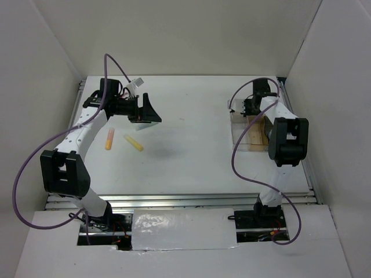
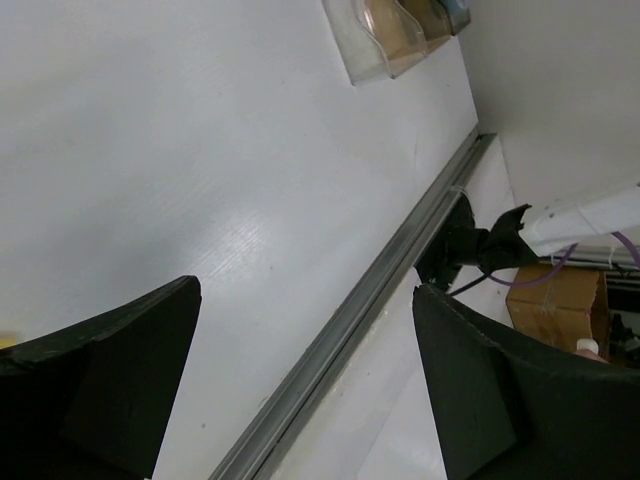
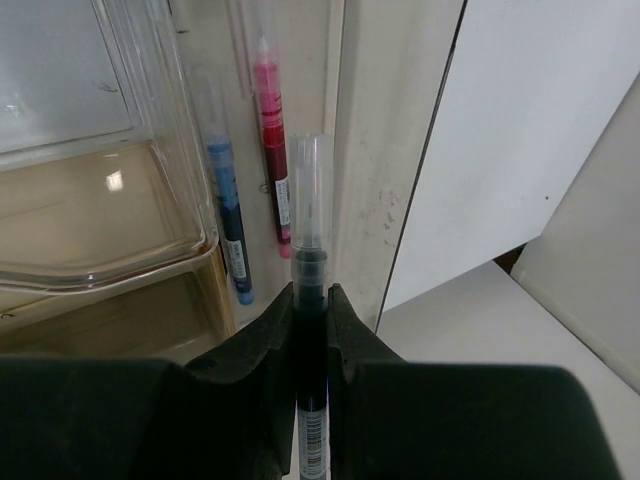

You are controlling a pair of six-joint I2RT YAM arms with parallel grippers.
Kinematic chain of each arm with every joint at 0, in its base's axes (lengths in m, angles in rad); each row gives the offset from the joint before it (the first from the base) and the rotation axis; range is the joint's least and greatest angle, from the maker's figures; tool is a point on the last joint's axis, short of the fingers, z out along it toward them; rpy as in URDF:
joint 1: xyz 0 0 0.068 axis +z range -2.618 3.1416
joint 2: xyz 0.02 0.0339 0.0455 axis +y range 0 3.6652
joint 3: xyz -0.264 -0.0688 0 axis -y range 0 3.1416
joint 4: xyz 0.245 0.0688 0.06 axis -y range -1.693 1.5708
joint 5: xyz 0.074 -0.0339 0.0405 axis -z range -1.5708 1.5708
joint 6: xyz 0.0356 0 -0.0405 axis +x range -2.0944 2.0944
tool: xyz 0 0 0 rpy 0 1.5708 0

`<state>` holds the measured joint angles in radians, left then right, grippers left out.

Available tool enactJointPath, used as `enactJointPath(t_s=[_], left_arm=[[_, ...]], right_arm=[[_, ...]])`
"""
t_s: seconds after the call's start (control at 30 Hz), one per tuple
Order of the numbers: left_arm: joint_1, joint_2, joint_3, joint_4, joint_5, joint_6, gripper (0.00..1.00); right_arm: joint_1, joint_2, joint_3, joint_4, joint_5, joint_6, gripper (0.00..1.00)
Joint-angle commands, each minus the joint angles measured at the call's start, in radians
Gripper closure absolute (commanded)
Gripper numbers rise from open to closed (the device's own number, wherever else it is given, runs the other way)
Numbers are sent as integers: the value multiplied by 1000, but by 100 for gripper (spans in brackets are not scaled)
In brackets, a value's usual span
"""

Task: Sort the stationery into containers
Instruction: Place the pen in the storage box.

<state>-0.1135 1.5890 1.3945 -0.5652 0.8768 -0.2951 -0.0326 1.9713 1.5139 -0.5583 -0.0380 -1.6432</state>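
My right gripper is shut on a black pen with a clear cap. It holds the pen over the far narrow compartment of the clear box, where a blue pen and a red pen lie. In the top view the right gripper is at the far end of the box. My left gripper is open and empty above the table, behind a yellow marker and an orange marker. Its wrist view shows the open left gripper over bare table, with the box far off.
A metal rail runs along the table's edge. White walls close in the left, back and right sides. The right arm's purple cable loops in front of the box.
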Motion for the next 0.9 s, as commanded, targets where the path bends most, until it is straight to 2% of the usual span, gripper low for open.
enactJointPath(t_s=[0.0,0.2,0.27,0.3,0.37,0.4,0.5,0.57,0.67,0.7,0.77,0.87], left_arm=[[29,17,47,-25,-61,2,1],[60,-9,61,-42,-136,39,1],[67,-18,47,-35,-142,30,1],[72,-21,44,-32,-147,31,1],[78,-27,38,-32,-159,33,1],[81,-27,38,-29,-165,31,1],[95,-34,49,-24,-197,48,1],[107,-31,73,-39,-220,88,1],[109,-6,142,-59,-341,226,1],[109,9,194,-64,-375,323,1],[153,75,259,-70,-446,408,4],[186,227,475,-97,-476,508,13]], right_arm=[[-9,21,60,17,7,-64,86],[-16,29,42,18,13,-79,79],[-16,37,42,24,18,-83,73],[-15,40,40,26,30,-83,66],[-13,47,48,25,35,-81,60],[-13,47,49,26,35,-81,53],[-13,32,37,46,35,-79,46],[-15,8,37,47,26,-64,46],[-15,-52,48,38,-17,-23,46],[-15,-77,49,38,-29,-12,47],[-20,-147,33,54,-77,22,47],[-20,-265,-13,89,-141,103,47]])
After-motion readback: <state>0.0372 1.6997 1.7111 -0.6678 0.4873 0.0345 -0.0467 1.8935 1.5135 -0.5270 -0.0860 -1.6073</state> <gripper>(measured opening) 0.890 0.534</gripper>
